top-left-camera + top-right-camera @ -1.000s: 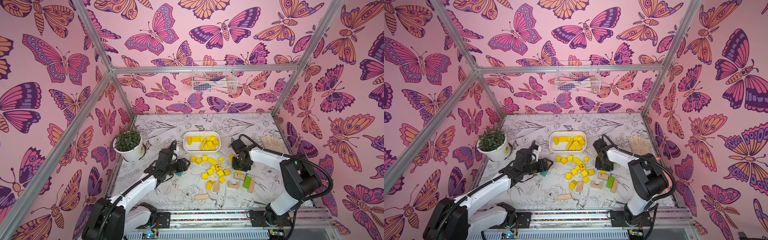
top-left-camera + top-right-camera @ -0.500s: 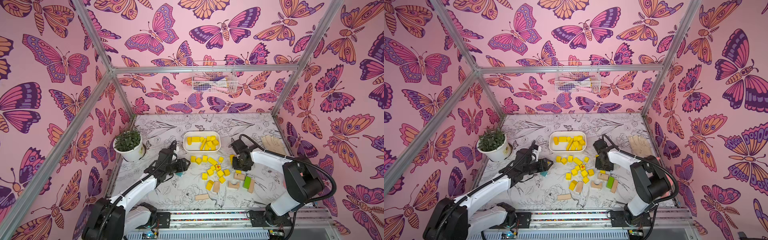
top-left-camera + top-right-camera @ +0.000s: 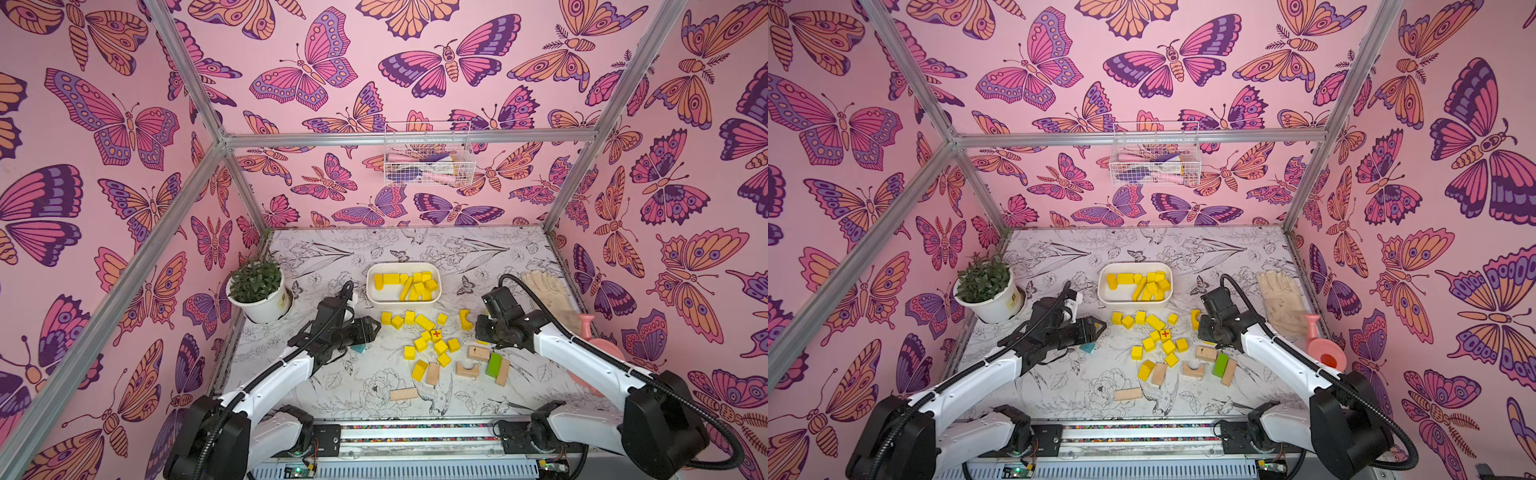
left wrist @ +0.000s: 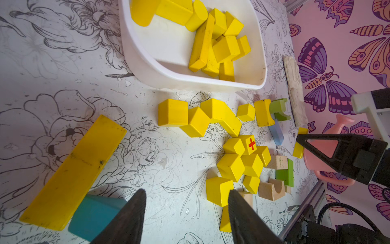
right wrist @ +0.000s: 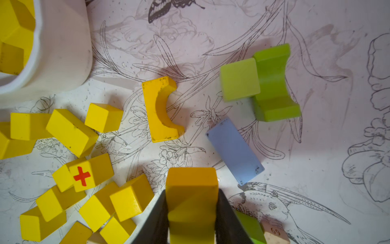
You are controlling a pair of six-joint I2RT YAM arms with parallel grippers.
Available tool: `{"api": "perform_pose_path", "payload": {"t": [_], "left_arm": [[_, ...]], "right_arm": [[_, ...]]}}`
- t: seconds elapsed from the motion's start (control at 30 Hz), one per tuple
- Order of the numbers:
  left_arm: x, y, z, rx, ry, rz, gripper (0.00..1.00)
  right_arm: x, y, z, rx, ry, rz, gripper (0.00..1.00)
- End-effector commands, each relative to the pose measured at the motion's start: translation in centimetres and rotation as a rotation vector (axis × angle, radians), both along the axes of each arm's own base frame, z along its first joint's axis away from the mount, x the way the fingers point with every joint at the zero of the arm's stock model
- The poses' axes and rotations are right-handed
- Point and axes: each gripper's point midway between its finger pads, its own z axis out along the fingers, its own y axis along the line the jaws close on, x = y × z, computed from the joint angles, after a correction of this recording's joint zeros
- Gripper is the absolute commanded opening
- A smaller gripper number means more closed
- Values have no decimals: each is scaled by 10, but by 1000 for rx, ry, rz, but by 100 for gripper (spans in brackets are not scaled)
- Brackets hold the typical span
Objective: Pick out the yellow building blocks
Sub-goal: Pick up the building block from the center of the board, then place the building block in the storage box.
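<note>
— Two risks, I think. The right claw (image 5: 192, 191) pinches a small bright yellow wooden block (image 5: 192, 181) that sticks out past its tips. A quick swing could twist it loose before the white plastic tray (image 5: 63, 52), ahead and off to one side.
— Obstacles?
— A yellow arch block (image 5: 160, 109) just ahead of the tips, a pale blue bar (image 5: 234, 151) beside them; a low pass could knock either.
— The left claw (image 4: 186, 191)?
— Half spread, empty; a teal block (image 4: 95, 213) and long yellow plank (image 4: 73, 171) beside one jaw, loose yellow blocks (image 4: 230, 166) ahead.

Left: potted plant (image 3: 254, 286); right: glove (image 3: 548, 296), pink watering can (image 3: 1317, 350); wire basket (image 3: 428, 163) hung high behind.
</note>
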Motion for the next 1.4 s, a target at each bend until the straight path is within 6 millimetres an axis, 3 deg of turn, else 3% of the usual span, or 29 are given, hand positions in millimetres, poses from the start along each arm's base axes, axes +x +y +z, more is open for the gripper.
{"api": "perform_pose_path", "payload": {"t": [0.0, 0.37, 0.63, 0.93, 1.37], "left_arm": [[0, 1, 2, -12, -7, 1, 63], [-1, 2, 3, -13, -12, 2, 62], [-1, 3, 4, -15, -15, 4, 63], [-1, 3, 3, -19, -13, 3, 63], [0, 3, 3, -26, -12, 4, 63]], "right_arm": [[3, 5, 3, 8, -12, 15, 26], [11, 22, 8, 46, -13, 68, 27], [28, 53, 16, 79, -11, 129, 27], [65, 101, 46, 76, -31, 228, 27], [112, 137, 42, 33, 11, 260, 28]]}}
